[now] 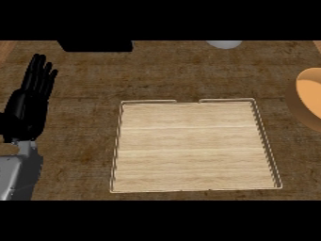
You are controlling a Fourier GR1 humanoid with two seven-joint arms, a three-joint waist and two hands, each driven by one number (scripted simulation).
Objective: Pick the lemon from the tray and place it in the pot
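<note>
You have only the left hand (pixel 31 101) in view, a black hand on a grey forearm resting at about nine o'clock with its fingers straight, pointing up, and holding nothing; the right hand does not show at all. The shallow pale wooden tray with the thin raised rim (pixel 117 141) sits at the centre, and no lemon is visible on it or anywhere else on the brown counter (pixel 79 75), so you cannot tell where it is. The orange, bowl-like pot (pixel 319 99) lies at three o'clock, cut by the edge. The risk, as I judge it, is acting blind: if the lemon is in the unseen right hand, a release near that half-hidden rim could miss.
</note>
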